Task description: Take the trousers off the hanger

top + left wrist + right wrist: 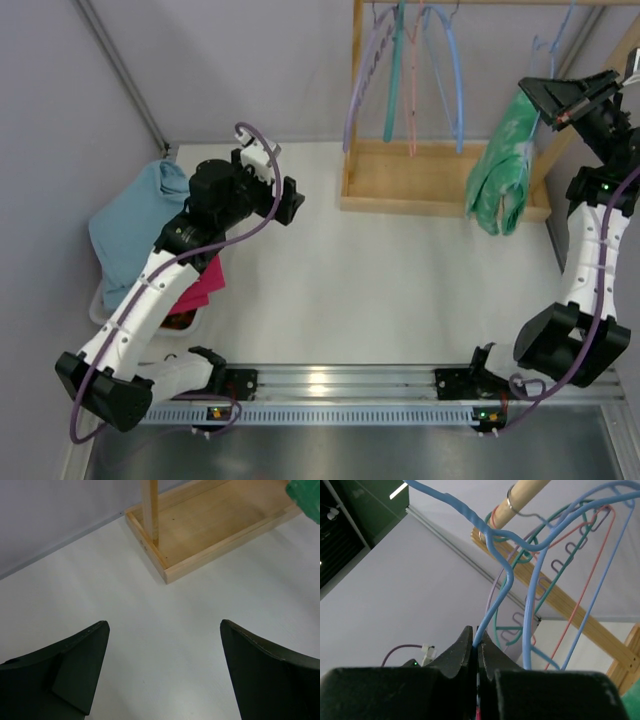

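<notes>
At the right end of the wooden rack [400, 203], your right pincer [476, 638] is clenched on the thin wire of the pale blue hanger [494, 608]. The green trousers [500, 180] hang just below it, above the rack's base. Over the white desk [400, 300], your left pincer [162, 630] is released, jaws spread wide and gripping nothing, well apart from the trousers.

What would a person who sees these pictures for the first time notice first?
The bright green trousers hang at the right end of the wooden rack. The right gripper, at their upper end, is shut on the thin pale blue hanger; the left gripper hovers open over the white table.
</notes>
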### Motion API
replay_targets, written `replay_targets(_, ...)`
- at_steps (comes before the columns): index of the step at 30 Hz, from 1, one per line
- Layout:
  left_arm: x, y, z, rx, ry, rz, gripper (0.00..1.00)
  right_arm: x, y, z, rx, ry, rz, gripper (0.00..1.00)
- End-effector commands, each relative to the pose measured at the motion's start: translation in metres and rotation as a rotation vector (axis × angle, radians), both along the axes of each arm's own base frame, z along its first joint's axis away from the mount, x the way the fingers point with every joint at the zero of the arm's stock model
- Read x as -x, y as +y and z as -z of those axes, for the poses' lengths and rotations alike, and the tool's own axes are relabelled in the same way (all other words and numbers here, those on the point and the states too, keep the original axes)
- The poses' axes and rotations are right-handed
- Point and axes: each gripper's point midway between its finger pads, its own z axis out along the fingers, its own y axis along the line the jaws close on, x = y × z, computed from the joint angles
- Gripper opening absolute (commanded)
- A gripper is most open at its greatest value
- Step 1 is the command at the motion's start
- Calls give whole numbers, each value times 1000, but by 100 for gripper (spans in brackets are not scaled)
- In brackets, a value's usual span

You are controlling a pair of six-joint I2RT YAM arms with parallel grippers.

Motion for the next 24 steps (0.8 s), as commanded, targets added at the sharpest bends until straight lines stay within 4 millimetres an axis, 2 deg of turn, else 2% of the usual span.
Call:
replay_targets(1, 13, -21, -38, 60, -195, 167, 99, 55, 26, -34, 59, -207, -4, 0)
replay_targets(3, 22, -32, -28, 70, -190, 247, 97, 57, 26, -20, 34, -166, -3, 0)
replay_targets(5, 27, -41, -18, 45, -187, 277, 96, 68, 31, -16, 26, -159, -3, 0)
replay_targets(6, 28, -45, -6, 24, -179, 276, 99, 67, 31, -6, 14, -131, -2, 0)
replay_targets(7, 37, -60, -6, 25, -207, 319, 99, 74, 34, -4, 11, -123, -2, 0)
replay_targets(8, 42, -67, 4, 21, -213, 334, 99, 73, 34, 7, 0, -91, -2, 0)
replay_targets(9, 39, -72, -4, 41, -261, 314, 99, 80, 37, 7, 2, -93, 1, 0)
replay_targets(10, 49, -88, -10, 66, -292, 342, 99, 82, 38, 11, -4, -77, 2, 0)
replay_targets(12, 54, -108, -3, 85, -288, 352, 99, 86, 39, 17, 0, -66, 6, 0)
replay_targets(13, 62, -125, -12, 114, -328, 358, 99, 92, 42, 16, 4, -68, 6, 0)
replay_targets(15, 63, -147, -9, 121, -347, 354, 99, 99, 46, 17, 11, -59, 5, 0)
replay_targets(16, 70, -161, -19, 153, -387, 337, 99, 101, 47, 17, 14, -57, 6, 0)
replay_targets(17, 71, -178, -15, 151, -392, 344, 99, 103, 48, 18, 16, -45, 8, 0)
replay_targets(18, 83, -193, -18, 174, -401, 369, 99, 107, 50, 17, 26, -51, 7, 0)
replay_targets(19, 84, -200, -20, 192, -403, 354, 99, 109, 52, 17, 38, -57, 11, 0)
replay_targets(20, 87, -210, -34, 252, -415, 357, 99, 109, 52, 19, 36, -37, 12, 0)
replay_targets(22, 93, -234, -24, 301, -372, 380, 99, 114, 56, 17, 51, -46, 15, 0)
replay_targets(23, 94, -241, -34, 345, -379, 386, 99, 116, 56, 16, 54, -49, 17, 0)
replay_targets(24, 98, -255, -23, 347, -356, 401, 99, 118, 58, 16, 53, -45, 18, 0)
